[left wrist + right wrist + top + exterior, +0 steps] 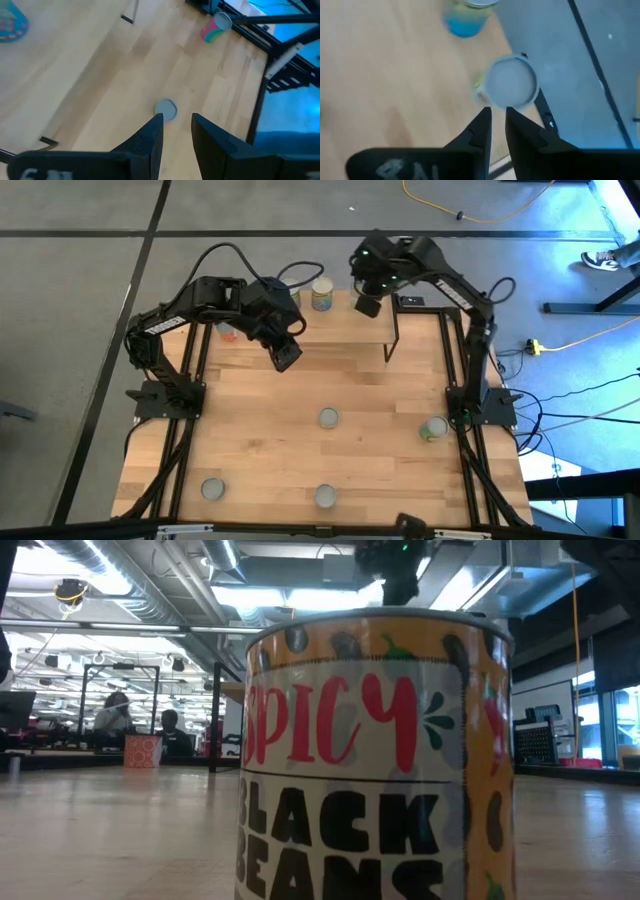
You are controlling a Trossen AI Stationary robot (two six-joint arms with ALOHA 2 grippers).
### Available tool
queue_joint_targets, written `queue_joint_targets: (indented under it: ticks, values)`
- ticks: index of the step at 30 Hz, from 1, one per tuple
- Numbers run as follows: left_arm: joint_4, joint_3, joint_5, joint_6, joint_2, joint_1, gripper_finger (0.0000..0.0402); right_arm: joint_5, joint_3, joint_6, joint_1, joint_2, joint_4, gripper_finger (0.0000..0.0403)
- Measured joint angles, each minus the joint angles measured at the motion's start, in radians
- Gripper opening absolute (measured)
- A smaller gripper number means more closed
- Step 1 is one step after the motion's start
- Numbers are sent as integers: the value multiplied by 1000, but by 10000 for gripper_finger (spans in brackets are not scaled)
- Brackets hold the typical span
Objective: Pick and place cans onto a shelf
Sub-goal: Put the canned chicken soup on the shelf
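Observation:
The shelf (345,328) stands at the table's far side, with a blue-and-yellow can (322,295) upright on its top plank. My right gripper (498,117) hovers open above a second can's silvery top (511,89), which stands at the plank's far corner; the fingertips are clear of it. In the high view my right gripper (367,305) hides that can. My left gripper (285,355) hangs open over the table in front of the shelf. It holds nothing, and a can (165,109) stands on the table far below it.
On the table stand a can at the centre (328,418), one at the near left (212,489) and one at the near edge (325,496). The last one fills the low view as a black-beans can (375,760). A rainbow-labelled can (433,428) stands upright at the right edge.

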Motion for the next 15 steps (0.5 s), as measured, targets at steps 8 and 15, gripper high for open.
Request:
queue_joint_targets:
  ticks: [8,15]
  values:
    - [-135,0,111,-5,0,-25,94,-217,0,-28,36,-185,-48,58]
    - [-195,0,152,-89,0,-69,94,-321,1,-25,82,-358,-58,58]
